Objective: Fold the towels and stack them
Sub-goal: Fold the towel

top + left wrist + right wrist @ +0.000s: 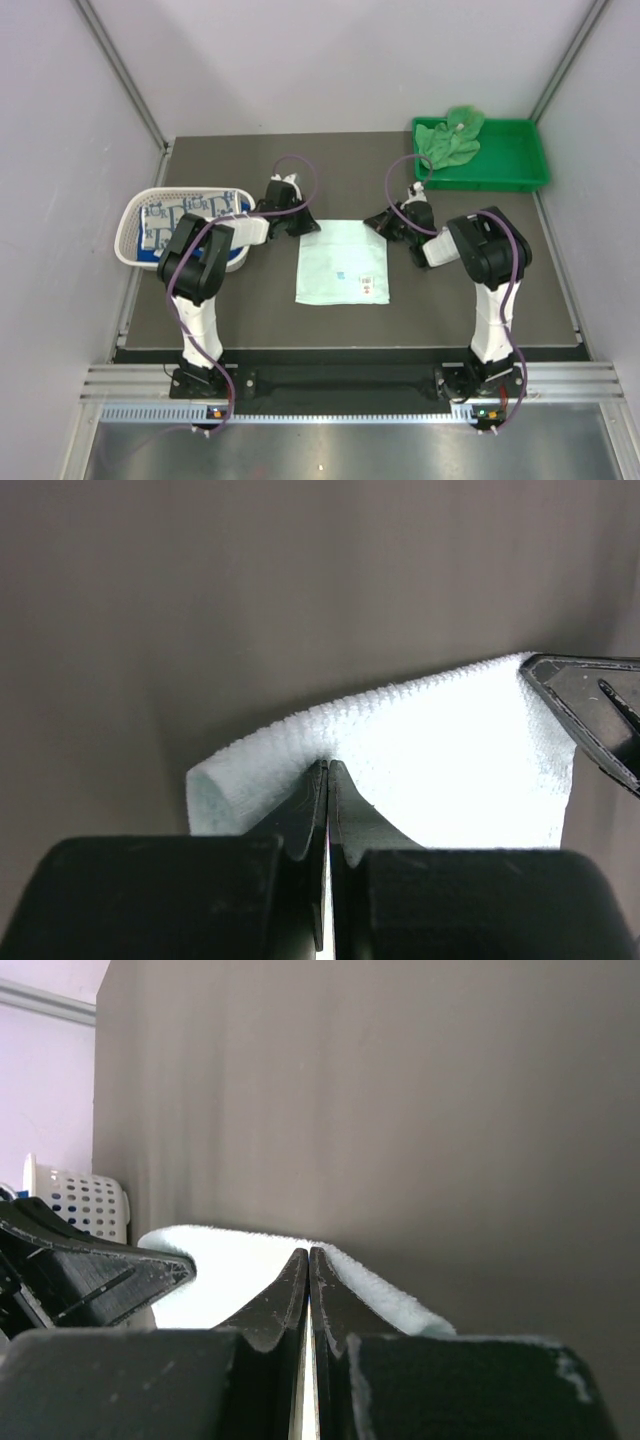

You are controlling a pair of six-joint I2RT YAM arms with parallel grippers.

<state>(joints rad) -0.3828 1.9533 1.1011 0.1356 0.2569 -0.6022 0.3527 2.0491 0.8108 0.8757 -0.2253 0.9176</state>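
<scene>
A pale mint-white towel (343, 262) lies spread on the dark table, a small label near its right front. My left gripper (306, 226) is at its far left corner and my right gripper (379, 224) at its far right corner. Each is shut, pinching the towel's far edge. In the left wrist view the cloth (440, 750) humps up around the closed gripper (328, 766). The right wrist view shows the same edge (390, 1295) at the closed gripper (308, 1252). A bright green towel (452, 136) lies crumpled in the tray. Blue-grey patterned towels (185, 212) and a royal blue one (238, 258) sit in the basket.
The white lattice basket (128, 232) stands at the left, close behind my left arm. The green plastic tray (520, 168) sits at the back right corner. Grey walls enclose the table on three sides.
</scene>
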